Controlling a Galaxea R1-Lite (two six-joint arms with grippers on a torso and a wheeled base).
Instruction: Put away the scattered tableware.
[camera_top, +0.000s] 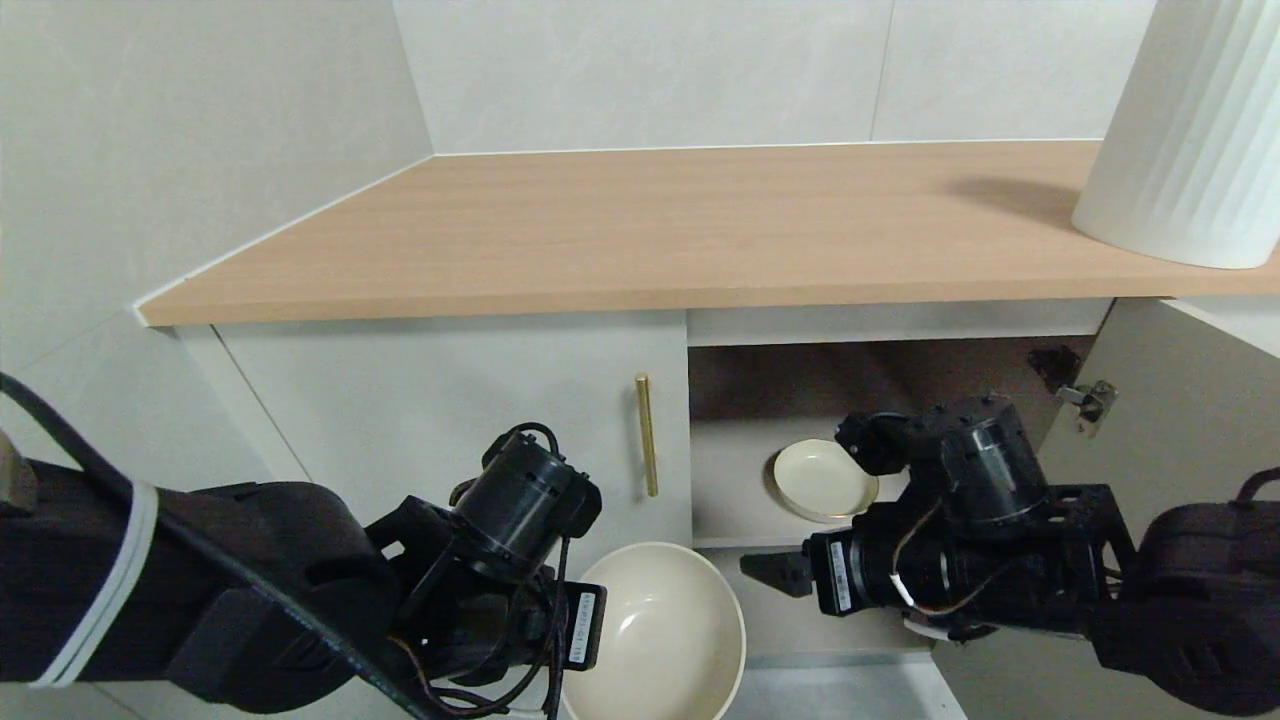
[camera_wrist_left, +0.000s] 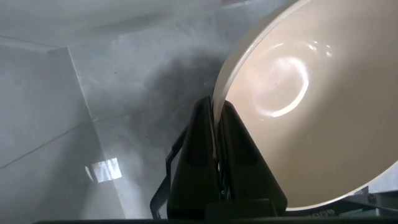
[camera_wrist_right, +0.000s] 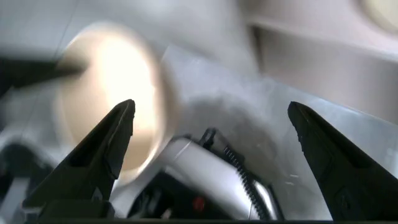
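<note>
Left end effector (camera_wrist_left: 216, 132): clamped on the rim of the large cream bowl (camera_top: 655, 630) at its left side, one finger inside, one outside.
Bowl: carried low, mouth upward, before the foot of the closed cabinet door (camera_top: 450, 400), just beside the open compartment.
Shelf (camera_top: 730, 490): inside that compartment, ahead and to the robot's right of the bowl; a small dish (camera_top: 825, 480) sits on it. By judgement, the bowl's destination, the right arm being the carrier once it takes over from the left.
Right end effector (camera_wrist_right: 210, 109): spread wide, empty, before the opening, just right of the bowl; about to take it over.
Desk (camera_top: 650, 230): above, bearing a white ribbed vase (camera_top: 1190, 140).
</note>
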